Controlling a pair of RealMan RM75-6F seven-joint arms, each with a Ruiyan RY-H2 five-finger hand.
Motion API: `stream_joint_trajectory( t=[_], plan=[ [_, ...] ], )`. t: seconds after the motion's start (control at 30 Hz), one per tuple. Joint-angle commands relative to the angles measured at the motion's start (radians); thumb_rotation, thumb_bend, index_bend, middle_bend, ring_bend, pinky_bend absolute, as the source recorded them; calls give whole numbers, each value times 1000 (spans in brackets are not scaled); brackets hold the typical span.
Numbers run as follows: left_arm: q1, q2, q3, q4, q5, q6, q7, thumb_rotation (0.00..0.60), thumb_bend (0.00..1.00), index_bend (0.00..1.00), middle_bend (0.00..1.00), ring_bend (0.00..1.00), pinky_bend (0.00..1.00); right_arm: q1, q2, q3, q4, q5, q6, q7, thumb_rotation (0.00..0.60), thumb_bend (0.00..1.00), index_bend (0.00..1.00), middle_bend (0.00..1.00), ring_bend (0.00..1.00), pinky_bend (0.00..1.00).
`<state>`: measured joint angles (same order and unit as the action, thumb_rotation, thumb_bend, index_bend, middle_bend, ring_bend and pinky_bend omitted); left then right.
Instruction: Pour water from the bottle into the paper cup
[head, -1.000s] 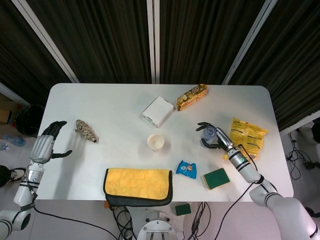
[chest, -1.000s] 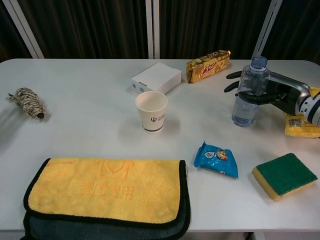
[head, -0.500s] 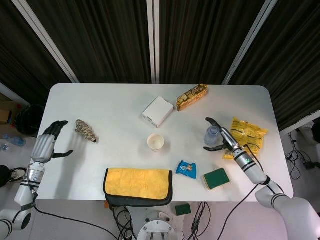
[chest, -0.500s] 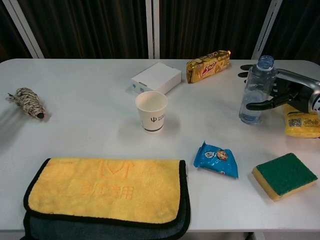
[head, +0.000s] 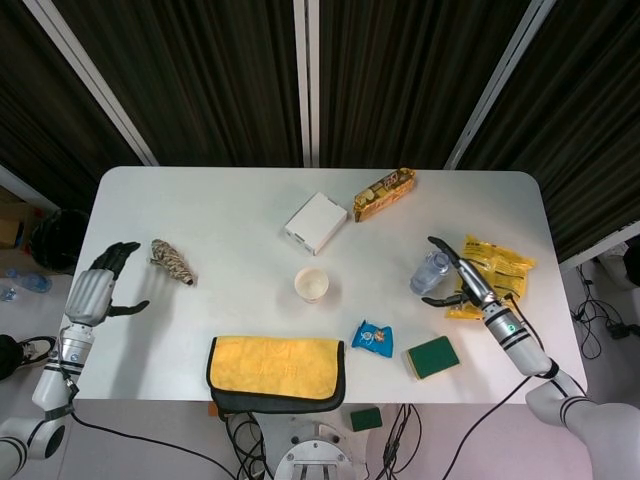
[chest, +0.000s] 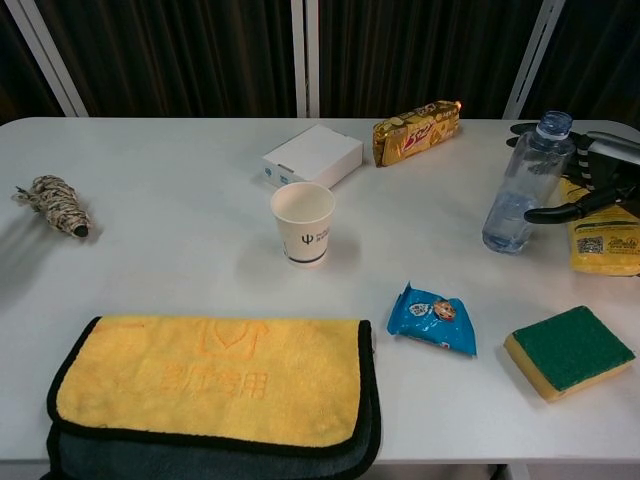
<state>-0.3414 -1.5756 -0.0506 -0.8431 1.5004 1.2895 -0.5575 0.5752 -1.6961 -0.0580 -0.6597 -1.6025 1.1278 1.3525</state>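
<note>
The clear water bottle (head: 430, 272) (chest: 525, 185) stands capped at the right of the table, leaning slightly to the right. My right hand (head: 462, 280) (chest: 590, 185) is just to its right with the fingers spread; thumb and a finger reach past the bottle's sides without closing on it. The white paper cup (head: 311, 284) (chest: 303, 222) stands upright mid-table, well to the left of the bottle. At the table's left edge my left hand (head: 100, 285) holds nothing, fingers apart; only the head view shows it.
A white box (head: 315, 222) and a yellow snack bar (head: 384, 193) lie behind the cup. A yellow packet (head: 492, 270) lies under the right hand. A blue packet (head: 375, 337), green sponge (head: 433, 356), yellow cloth (head: 277, 372) and rope bundle (head: 172, 262) lie around.
My right hand let go of the bottle, opened its fingers and drew back to the right. The bottle shifted right and now leans a little. The left hand barely moved.
</note>
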Motion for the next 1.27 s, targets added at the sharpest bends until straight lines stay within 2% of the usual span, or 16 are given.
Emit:
stream_joint_trajectory(
  t=[0.03, 0.23, 0.37, 0.43, 0.63, 0.73, 0.83, 0.97, 1.13, 1.27],
  plan=[
    [0, 0, 0, -2, 1, 2, 2, 600, 98, 109, 110, 51, 167, -20, 37, 1, -40, 6, 17, -54, 600, 26, 0, 0, 0, 0],
    [3, 4, 1, -11, 0, 6, 13, 600, 98, 109, 110, 51, 166, -58, 117, 0, -131, 19, 39, -167, 600, 26, 0, 0, 0, 0],
    [6, 10, 0, -23, -1, 11, 28, 600, 98, 109, 110, 51, 167, -102, 195, 5, -216, 44, 65, -336, 600, 26, 0, 0, 0, 0],
    [8, 15, -1, -31, -2, 16, 39, 600, 98, 109, 110, 51, 167, -127, 237, 9, -267, 59, 86, -447, 600, 26, 0, 0, 0, 0],
    [27, 43, -7, -75, -8, 56, 137, 600, 98, 109, 110, 51, 167, -248, 378, 31, -473, 145, 199, -889, 600, 26, 0, 0, 0, 0],
    [54, 70, -4, -118, -13, 93, 248, 600, 98, 107, 101, 51, 165, -327, 399, 52, -542, 210, 297, -1155, 600, 26, 0, 0, 0, 0],
    [93, 92, 5, -149, -6, 159, 363, 600, 97, 106, 94, 41, 158, -387, 400, 56, -577, 242, 363, -1296, 600, 23, 0, 0, 0, 0],
    [146, 114, 29, -171, 14, 234, 440, 590, 94, 107, 95, 39, 145, -447, 406, 52, -613, 273, 394, -1361, 600, 19, 0, 0, 0, 0],
    [190, 147, 57, -211, 30, 266, 439, 485, 92, 109, 98, 39, 136, -492, 392, 43, -596, 257, 430, -1401, 600, 20, 0, 0, 0, 0],
    [214, 154, 60, -230, 42, 304, 463, 471, 92, 109, 98, 38, 136, -512, 389, 43, -599, 228, 450, -1402, 600, 30, 0, 0, 0, 0]
  ],
)
